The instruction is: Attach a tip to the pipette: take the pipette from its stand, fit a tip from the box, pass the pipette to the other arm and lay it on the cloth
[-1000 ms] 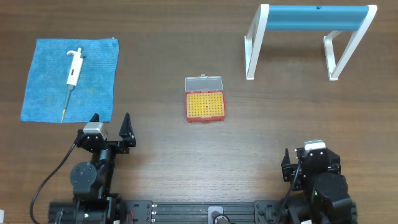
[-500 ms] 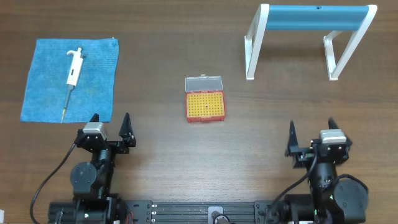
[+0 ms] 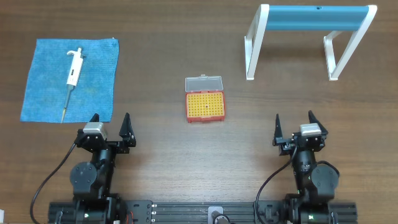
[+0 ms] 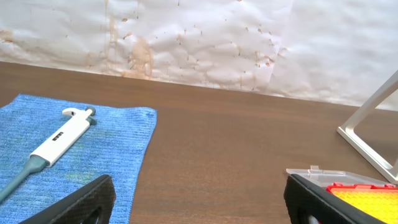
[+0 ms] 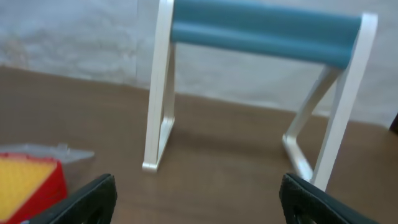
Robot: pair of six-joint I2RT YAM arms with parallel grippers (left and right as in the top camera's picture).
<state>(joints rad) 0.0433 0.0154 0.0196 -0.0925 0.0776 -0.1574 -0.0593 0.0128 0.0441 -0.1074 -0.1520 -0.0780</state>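
We see the pipette (image 3: 73, 70) lying on the blue cloth (image 3: 99, 81) at the upper left of the top view, its thin tip end pointing toward the bottom edge. The tip box (image 3: 205, 107) sits open at the centre (clear lid folded back), and the stand (image 3: 314, 17) occupies the upper right. Our left gripper (image 3: 111, 118) sits at lower left, just below the cloth, fingers spread apart and empty. The right gripper (image 3: 293, 119) sits at lower right, likewise spread and empty.

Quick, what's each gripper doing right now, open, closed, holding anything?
Left gripper: open, holding nothing.
Right gripper: open, holding nothing.
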